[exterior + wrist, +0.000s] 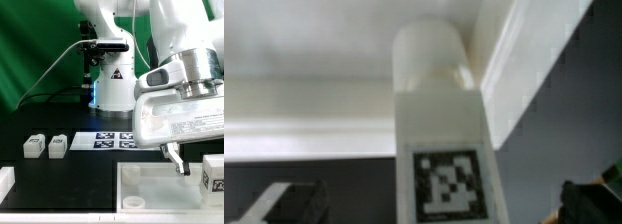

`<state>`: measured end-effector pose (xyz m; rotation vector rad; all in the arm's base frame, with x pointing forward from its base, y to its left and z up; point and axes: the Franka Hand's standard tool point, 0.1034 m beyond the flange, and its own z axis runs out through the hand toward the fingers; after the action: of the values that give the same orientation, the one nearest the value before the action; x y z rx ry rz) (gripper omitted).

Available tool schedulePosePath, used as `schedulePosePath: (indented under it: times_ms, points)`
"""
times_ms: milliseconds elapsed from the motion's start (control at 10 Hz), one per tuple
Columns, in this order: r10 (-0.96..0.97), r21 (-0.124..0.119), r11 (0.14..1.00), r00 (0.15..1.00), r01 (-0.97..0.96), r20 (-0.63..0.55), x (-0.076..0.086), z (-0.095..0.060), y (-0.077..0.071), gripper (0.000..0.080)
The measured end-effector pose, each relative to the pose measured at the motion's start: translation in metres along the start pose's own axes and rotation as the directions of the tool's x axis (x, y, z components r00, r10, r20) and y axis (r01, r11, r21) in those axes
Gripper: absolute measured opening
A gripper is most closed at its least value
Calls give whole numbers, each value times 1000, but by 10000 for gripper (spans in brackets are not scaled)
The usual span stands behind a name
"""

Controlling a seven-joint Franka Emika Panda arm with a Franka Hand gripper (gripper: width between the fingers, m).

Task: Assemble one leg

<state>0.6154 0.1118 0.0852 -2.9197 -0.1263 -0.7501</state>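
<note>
Exterior view: the gripper [178, 157] hangs low over the tabletop [150, 180], jaws spread wide, holding nothing. One leg [213, 172] stands just beside it; two more legs [35, 146] [57, 146] lie well apart from it.

Wrist view: a leg [445, 130] lies directly ahead between the fingertips [278, 203], against the tabletop [313, 60]. It looks light, rigid and smooth; grip across its flat sides near the tag.

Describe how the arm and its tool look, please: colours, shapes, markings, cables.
The arm is glossy white with rounded, bulky shells. Its wrist block is boxy, white and carries faint grey lettering too small to read. Below it, the tool ends in thin light grey fingers with dark tips. In the wrist view only the dark tips show at the edges. No cable on the arm itself is visible.
</note>
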Motion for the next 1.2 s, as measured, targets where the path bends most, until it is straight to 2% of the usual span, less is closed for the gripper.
schedulePosePath:
  times_ms: [100, 200, 400, 600, 700, 800, 900, 1000, 1200]
  points:
    - [14, 12, 1000, 998, -15, 56, 6, -11, 0, 649]
    - [13, 15, 1000, 997, -14, 73, 10, -12, 1, 649]
    - [27, 65, 997, 959, -48, 282, 9, -10, -4, 649]
    - [18, 81, 995, 887, -62, 462, 1, -13, -12, 649]
    - [16, 88, 993, 843, -75, 538, 5, -10, -11, 649]
    - [32, 88, 991, 820, -100, 572, 17, 4, -6, 649]
    - [29, 78, 993, 825, -88, 564, 22, 9, -3, 649]
    - [25, 66, 995, 832, -74, 554, 23, 11, -4, 649]
    - [8, 65, 996, 838, -52, 545, 22, 15, -2, 649]
